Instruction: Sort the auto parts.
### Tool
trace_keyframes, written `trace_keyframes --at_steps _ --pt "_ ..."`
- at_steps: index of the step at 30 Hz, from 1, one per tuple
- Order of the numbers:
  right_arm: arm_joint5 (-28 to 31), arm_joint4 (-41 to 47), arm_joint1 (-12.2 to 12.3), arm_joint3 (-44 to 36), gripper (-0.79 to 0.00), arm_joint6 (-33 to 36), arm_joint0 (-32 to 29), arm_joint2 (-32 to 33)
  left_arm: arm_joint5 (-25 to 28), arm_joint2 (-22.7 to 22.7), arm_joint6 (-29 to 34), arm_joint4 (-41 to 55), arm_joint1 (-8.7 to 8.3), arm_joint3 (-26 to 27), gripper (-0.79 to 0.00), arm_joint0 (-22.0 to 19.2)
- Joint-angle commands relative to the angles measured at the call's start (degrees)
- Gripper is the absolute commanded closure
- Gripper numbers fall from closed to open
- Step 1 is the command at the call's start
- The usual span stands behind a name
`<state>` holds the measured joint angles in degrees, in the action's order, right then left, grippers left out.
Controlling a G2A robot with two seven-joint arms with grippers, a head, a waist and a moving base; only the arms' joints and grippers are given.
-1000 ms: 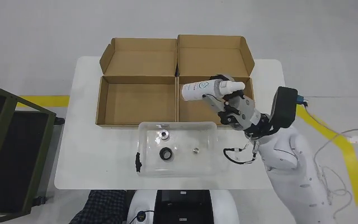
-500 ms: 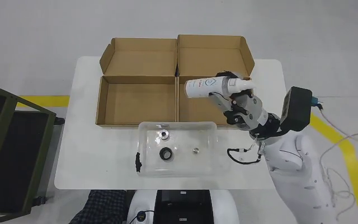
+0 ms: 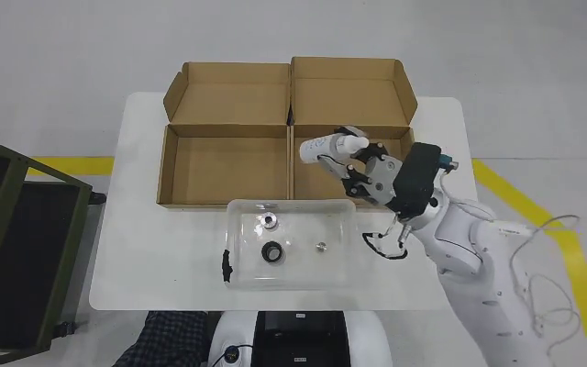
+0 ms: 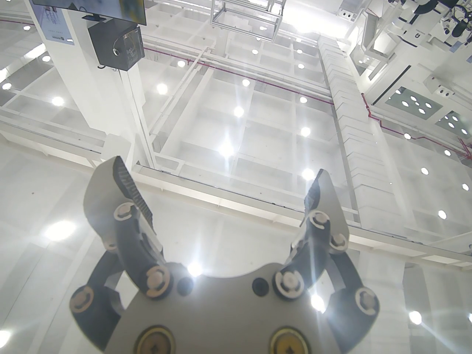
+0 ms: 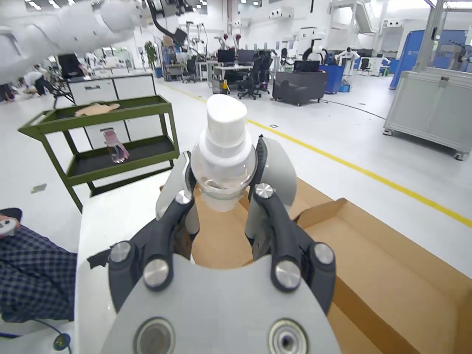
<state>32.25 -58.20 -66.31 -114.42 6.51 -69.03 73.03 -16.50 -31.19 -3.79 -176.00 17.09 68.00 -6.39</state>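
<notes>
Parts wait nearest us in the clear tray (image 3: 336, 272): a silver ring (image 3: 268, 220), a black ring (image 3: 272, 253), a small nut (image 3: 321, 245) and a dark piece (image 3: 226, 266) at its rim. Our left gripper (image 4: 221, 182) points up at the ceiling with its jaws wide apart and nothing between them.

Just past the tray, our right gripper (image 5: 223, 171) is clamped on the white bottle (image 5: 225, 138), gripping the rounded shoulder just under the cap. In the top view the bottle (image 3: 321, 147) hangs above the right box (image 3: 310, 182), tilted, with its body toward the wall shared with the left box (image 3: 225, 170). We judge the step to be placing it in the right box.

The hold worries us most. The pads sit on a curved shoulder, so the long body could swing or slide out before we are low enough. Released from up here, it could bounce or roll. Because it sits near the shared wall, it might also catch the cardboard or tip into the left box. Beyond both boxes, the open flaps (image 3: 348, 92) are raised off the table (image 3: 138, 229).
</notes>
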Motion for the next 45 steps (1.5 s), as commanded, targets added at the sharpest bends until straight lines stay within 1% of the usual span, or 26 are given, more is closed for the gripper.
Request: trace_keyframes --at_steps 1,3,7,12,20,23,26,35,45 --pt "-0.81 -3.08 0.08 0.82 0.000 1.46 0.08 -0.03 0.00 0.00 0.00 0.00 0.00 0.00 -0.785 0.00" --pt "-1.80 -6.82 0.14 0.85 0.000 2.48 0.12 -0.39 0.00 0.00 0.00 0.00 0.00 0.00 -0.785 0.00" --pt "-2.78 -9.24 0.00 2.93 0.000 2.37 0.35 -1.84 0.00 0.00 0.00 0.00 0.00 0.00 -0.785 0.00" --pt "-4.48 -14.11 -0.26 6.27 0.000 4.85 2.04 -4.48 0.00 0.00 0.00 0.00 0.00 0.00 -0.785 0.00" --pt "-6.15 -13.07 -1.10 14.35 0.000 4.68 4.91 -7.78 0.00 0.00 0.00 0.00 0.00 0.00 -0.785 0.00" --pt "-6.72 -14.15 -1.32 16.84 0.000 5.90 6.16 -8.77 0.00 0.00 0.00 0.00 0.00 0.00 -0.785 0.00" --pt "-6.95 -13.36 -1.65 19.56 0.000 6.56 7.47 -9.72 0.00 0.00 0.00 0.00 0.00 0.00 -0.785 0.00" --pt "-8.07 -13.22 -2.43 23.69 0.000 10.87 10.39 -12.13 0.00 0.00 0.00 0.00 0.00 0.00 -0.785 0.00" --pt "-9.10 -8.61 -3.47 28.09 0.000 13.70 12.84 -14.02 0.00 0.00 0.00 0.00 0.00 0.00 -0.785 0.00"
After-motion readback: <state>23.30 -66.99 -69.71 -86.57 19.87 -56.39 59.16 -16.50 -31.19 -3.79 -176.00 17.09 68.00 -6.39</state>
